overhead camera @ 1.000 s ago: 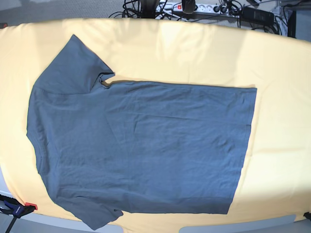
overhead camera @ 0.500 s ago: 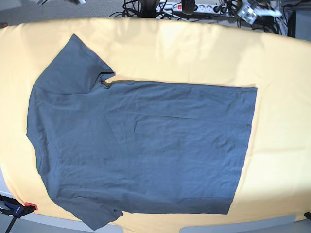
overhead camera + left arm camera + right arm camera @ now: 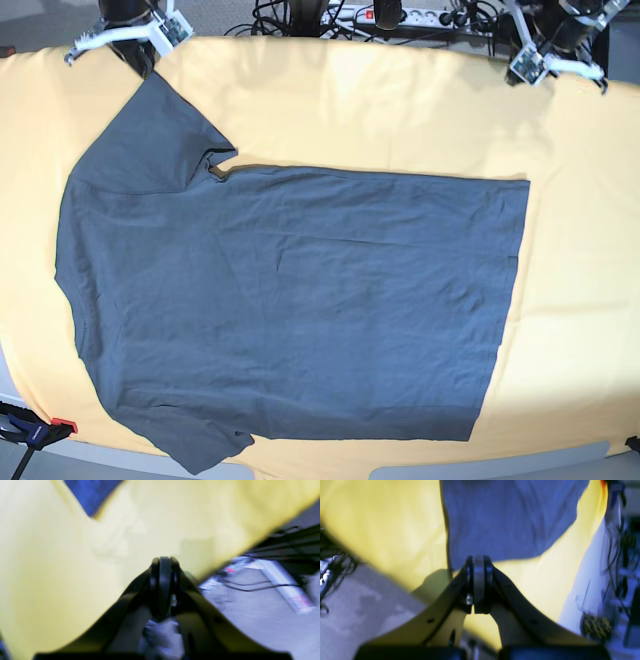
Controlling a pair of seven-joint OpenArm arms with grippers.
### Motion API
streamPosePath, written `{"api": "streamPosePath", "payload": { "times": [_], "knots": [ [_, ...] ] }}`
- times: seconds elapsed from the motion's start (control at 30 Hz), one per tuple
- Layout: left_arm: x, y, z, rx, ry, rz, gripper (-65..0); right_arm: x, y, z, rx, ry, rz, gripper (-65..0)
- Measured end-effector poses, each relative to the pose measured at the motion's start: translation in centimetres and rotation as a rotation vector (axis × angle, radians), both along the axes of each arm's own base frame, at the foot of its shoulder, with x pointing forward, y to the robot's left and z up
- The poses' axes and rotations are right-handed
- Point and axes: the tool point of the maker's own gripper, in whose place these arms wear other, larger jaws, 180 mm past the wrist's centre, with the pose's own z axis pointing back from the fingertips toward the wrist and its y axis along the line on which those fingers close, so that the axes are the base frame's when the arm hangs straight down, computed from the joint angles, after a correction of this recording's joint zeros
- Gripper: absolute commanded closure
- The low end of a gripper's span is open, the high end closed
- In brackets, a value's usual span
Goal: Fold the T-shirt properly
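While T-shirt point(image 3: 290, 300) lies flat, unfolded: right gripper point(image 3: 478, 585), left gripper point(image 3: 162, 585) both pressed together, empty; should part before pinching far edge.

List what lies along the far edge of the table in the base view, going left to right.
Right arm above the T-shirt's upper sleeve → bare yellow tablecloth with a power strip and cables behind it → left arm at the far right corner.
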Motion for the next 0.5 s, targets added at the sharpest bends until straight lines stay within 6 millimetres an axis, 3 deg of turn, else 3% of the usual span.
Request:
{"api": "streamPosePath", "payload": {
  "times": [0.17, 0.3, 0.43, 0.5],
  "knots": [
    [2.6, -1.9, 1.6, -0.014, -0.077, -0.232, 0.0, 3.9, 3.2, 1.1, 0.181, -0.061, 0.079, 0.0],
    [4.1, 0.3, -0.1, -0.022, -0.065, -0.316, -2.1, 6.3, 3.4, 1.4, 0.182, -0.120, 0.104, 0.0],
    [6.1, 1.8, -0.8, -0.064, -0.062, -0.394, -28.7, 7.3, 2.0, -1.3, 0.141, -0.084, 0.079, 0.0],
    [7.0, 2.7, -1.6, -0.049, -0.040, -0.401, -35.9, 7.7, 1.2, -2.3, 0.113, -0.067, 0.066, 0.0]
  ]
}}
